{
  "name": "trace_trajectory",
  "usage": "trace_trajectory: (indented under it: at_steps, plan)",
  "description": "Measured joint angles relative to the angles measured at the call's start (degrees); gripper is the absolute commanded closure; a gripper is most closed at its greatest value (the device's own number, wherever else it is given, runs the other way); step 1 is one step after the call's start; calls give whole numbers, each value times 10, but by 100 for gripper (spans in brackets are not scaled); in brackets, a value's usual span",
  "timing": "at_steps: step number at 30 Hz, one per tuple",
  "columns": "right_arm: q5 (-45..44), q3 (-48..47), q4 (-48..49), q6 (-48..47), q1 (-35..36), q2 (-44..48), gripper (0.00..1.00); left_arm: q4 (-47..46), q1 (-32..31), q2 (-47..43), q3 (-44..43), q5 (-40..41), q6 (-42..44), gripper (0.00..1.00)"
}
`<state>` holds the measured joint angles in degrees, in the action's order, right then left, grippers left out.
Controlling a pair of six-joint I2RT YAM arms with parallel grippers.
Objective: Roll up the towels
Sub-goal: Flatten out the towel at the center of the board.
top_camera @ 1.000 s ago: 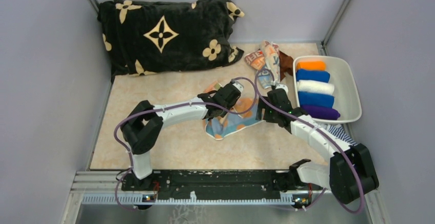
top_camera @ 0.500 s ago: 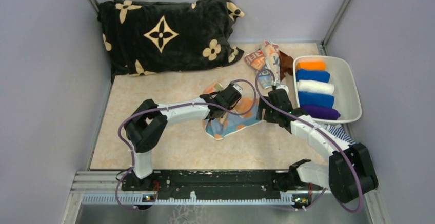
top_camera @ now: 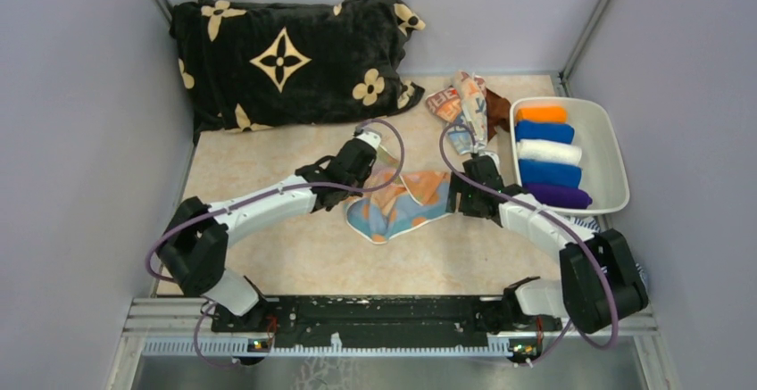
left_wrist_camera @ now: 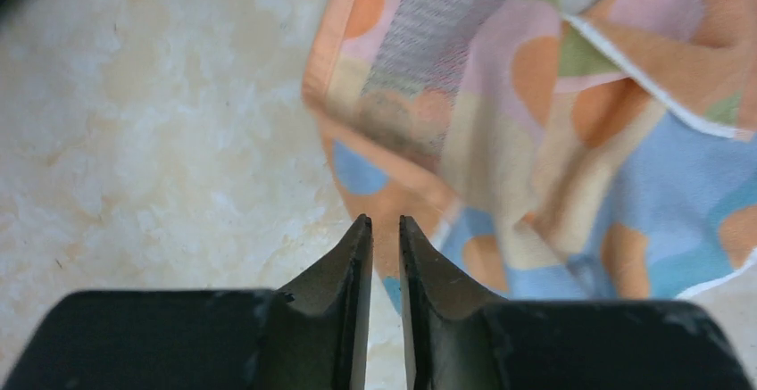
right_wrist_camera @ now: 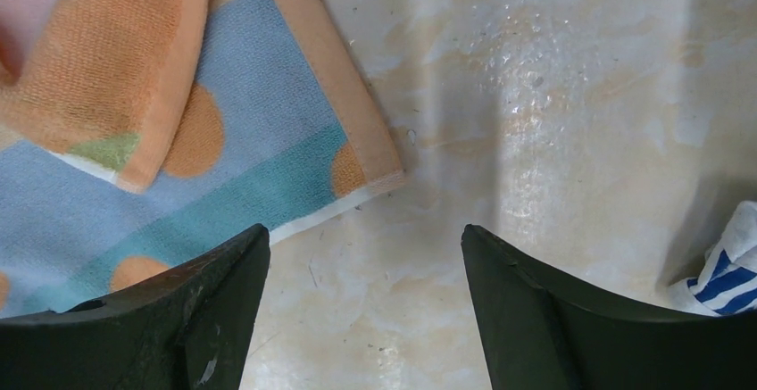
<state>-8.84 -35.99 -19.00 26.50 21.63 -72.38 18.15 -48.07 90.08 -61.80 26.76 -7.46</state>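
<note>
The orange-peach printed towel lies crumpled at mid-table, its upper left part folded over. It also shows in the left wrist view and the right wrist view. My left gripper is at the towel's upper left edge, its jaws shut to a thin slit with nothing seen between them. My right gripper is open and empty over bare table just right of the towel's right corner. The pale blue-white printed towel and the brown towel lie bunched at the back.
A white tray at the right holds several plain rolls: orange, blue, white, blue, purple. A navy-and-white striped cloth lies below the tray. The big black flowered blanket fills the back left. Grey walls enclose the table.
My left gripper has moved left and back, off the towel's middle to its upper left edge, and the towel's upper left part has shifted. The right gripper has come down slightly.
</note>
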Motion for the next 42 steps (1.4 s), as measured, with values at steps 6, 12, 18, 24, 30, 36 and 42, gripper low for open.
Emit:
trace_trajectory:
  at_steps: [6,12,18,24,30,36,42]
  plan:
    - [-1,-6,-2,-5,0,-26,29,-23,71,-61,96,-50,-35,96]
    - [-6,-26,-7,-12,0,-41,31,-51,128,-175,191,-89,-66,71]
    - [-8,-28,-8,-16,0,-49,31,-76,117,-170,187,-135,-64,58]
    - [-8,-31,-9,-20,0,-52,31,-47,27,-54,89,-84,-34,46]
    - [-7,-35,-4,-23,0,-61,30,-2,-29,29,50,-18,-4,37]
    - [-3,-35,-1,-25,0,-81,30,26,-32,61,43,29,20,32]
    - [-2,-36,7,-30,0,-88,30,19,-33,100,21,75,41,33]
